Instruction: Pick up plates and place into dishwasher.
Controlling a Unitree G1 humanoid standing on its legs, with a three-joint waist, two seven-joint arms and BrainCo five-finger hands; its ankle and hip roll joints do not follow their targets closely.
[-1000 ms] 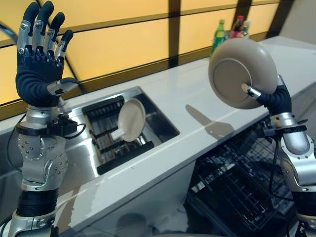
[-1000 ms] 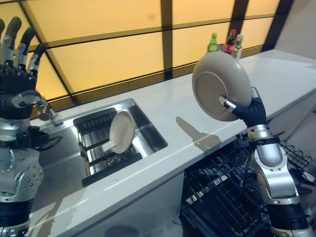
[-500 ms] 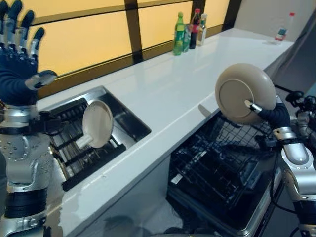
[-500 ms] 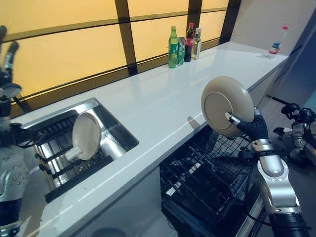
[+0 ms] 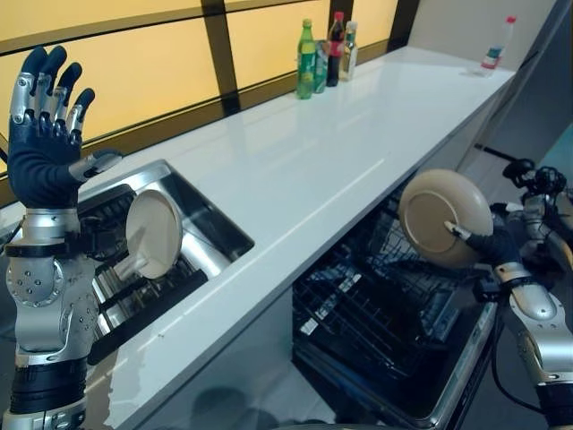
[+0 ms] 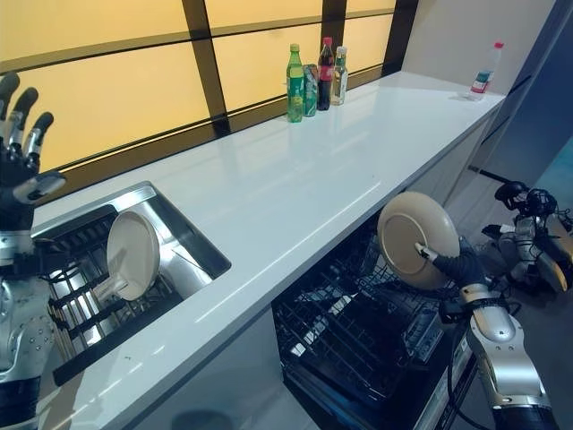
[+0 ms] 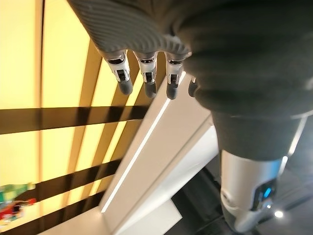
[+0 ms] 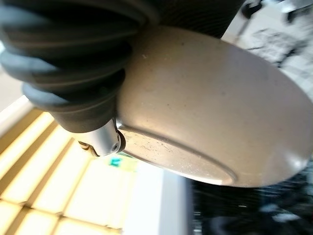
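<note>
White bench (image 5: 295,170) runs under amber windows, with the dishwasher rack (image 6: 358,331) pulled out below. Your right robot hand (image 5: 491,244) pinches a beige plate (image 5: 443,218) on edge above that rack – not yet slotted. Your left robot hand (image 5: 43,134) is raised, fingers spread and empty. Another plate (image 5: 152,235) leans in the sink rack (image 5: 116,269) (likely next).

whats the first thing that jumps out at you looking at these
The beige plate held on edge in the right robot hand, over the open dishwasher rack below the white counter. Next, the left robot hand raised with fingers spread above the sink, where a second plate stands on edge in a rack.
</note>
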